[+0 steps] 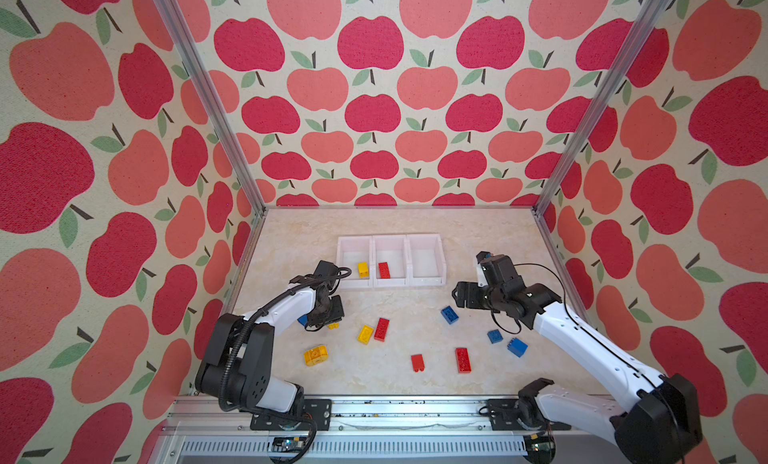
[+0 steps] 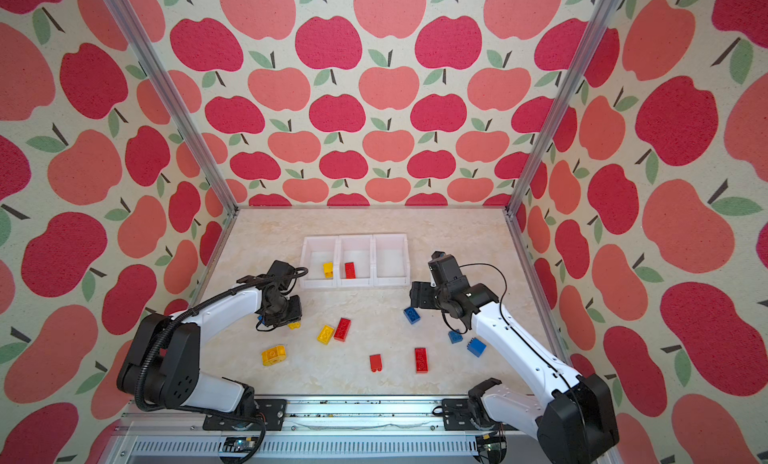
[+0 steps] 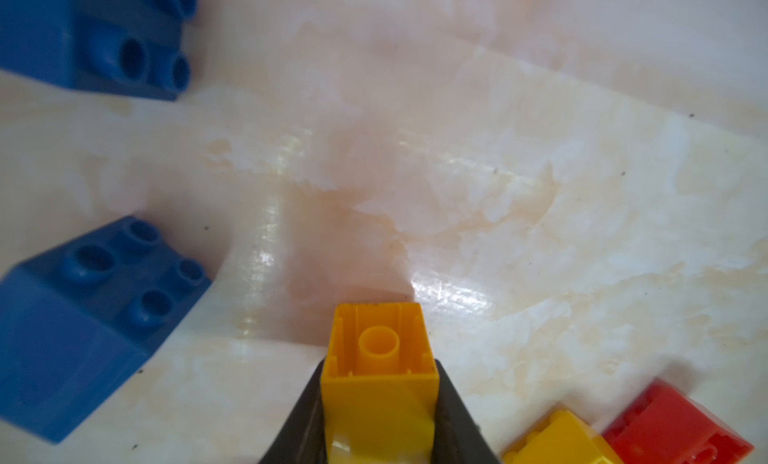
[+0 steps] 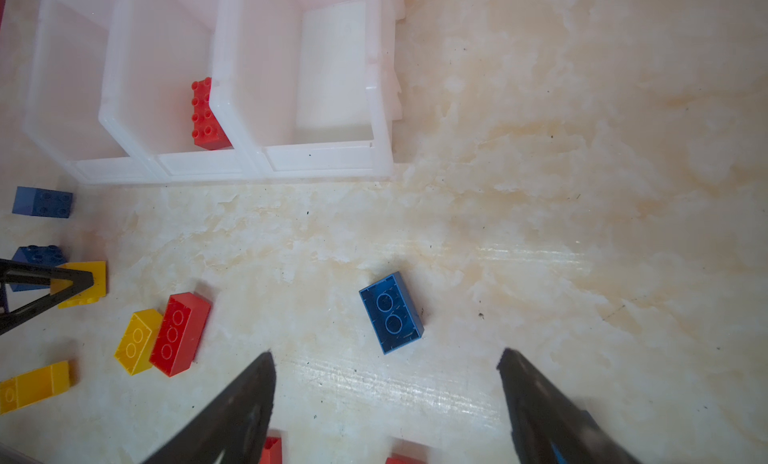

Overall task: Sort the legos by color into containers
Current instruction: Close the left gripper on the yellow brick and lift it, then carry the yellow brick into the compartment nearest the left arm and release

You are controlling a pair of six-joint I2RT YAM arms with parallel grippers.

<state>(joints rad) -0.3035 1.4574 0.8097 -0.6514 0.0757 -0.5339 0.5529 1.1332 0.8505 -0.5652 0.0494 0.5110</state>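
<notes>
While my left claw point(image 3: 379, 368) is clenched on a yellow brick point(image 3: 380, 341), hollow side toward the wrist camera, my right claw point(image 4: 386, 357) hangs spread and empty near a blue brick point(image 4: 390, 312). The held brick sits low over the table point(image 1: 415, 308), in front of the bins point(image 1: 390, 284) and to their left; whether it is clear of the surface I cannot tell. I hold it only by smooth side walls near my tips, so I judge it may pivot or slip on the lift. A second yellow point(image 3: 557, 441) and a red point(image 3: 673, 424) lie close by, and a skewed rise could knock them. The end bin point(image 1: 343, 254) with a yellow piece point(image 1: 363, 269) seems the target; a low carry could clip its wall, and a late drop would land beside the red piece point(image 1: 384, 270).
</notes>
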